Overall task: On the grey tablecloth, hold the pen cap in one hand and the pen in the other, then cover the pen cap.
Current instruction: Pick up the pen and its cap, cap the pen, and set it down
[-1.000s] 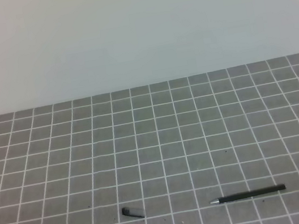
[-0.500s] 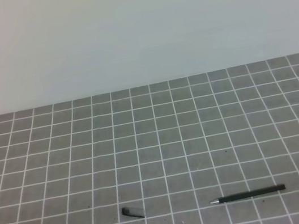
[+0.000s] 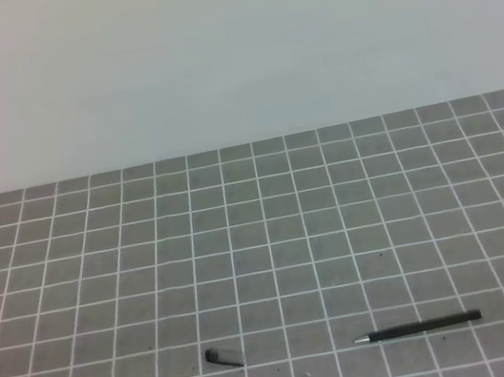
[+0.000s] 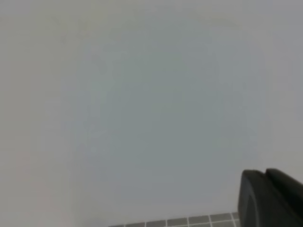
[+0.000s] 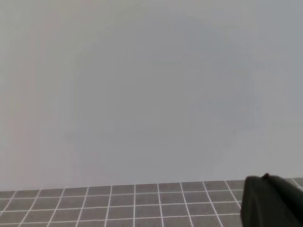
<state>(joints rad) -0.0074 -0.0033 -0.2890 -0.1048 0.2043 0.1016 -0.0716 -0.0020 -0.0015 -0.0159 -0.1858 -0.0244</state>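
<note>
Grippers first: my left gripper (image 4: pixel 267 201) only pokes into the lower right corner of its wrist view as a dark block, two fingers pressed together with just a seam between them, nothing held. My right gripper (image 5: pixel 272 201) looks the same in its own wrist view, a dark closed lump at the lower right corner, jaws together, empty. Neither arm shows in the high view.

Both wrist cameras face mostly the pale blank wall (image 5: pixel 151 94), with a strip of the grey tablecloth (image 3: pixel 271 243) along the bottom; the right wrist view catches a few rows of its white-lined squares, the left only a sliver.

From the high view, the cloth covers the lower half of the frame, its far edge meeting the wall. The pen cap (image 3: pixel 222 356) lies flat near the cloth's near edge, left of centre, a tiny black piece with its thin clip trailing to the right. The pen (image 3: pixel 418 326) lies flat in the same row of squares, right of centre, well apart from the cap, running parallel to the near edge with its silvery tip pointing left toward the cap. Neither one is touched by anything.
</note>
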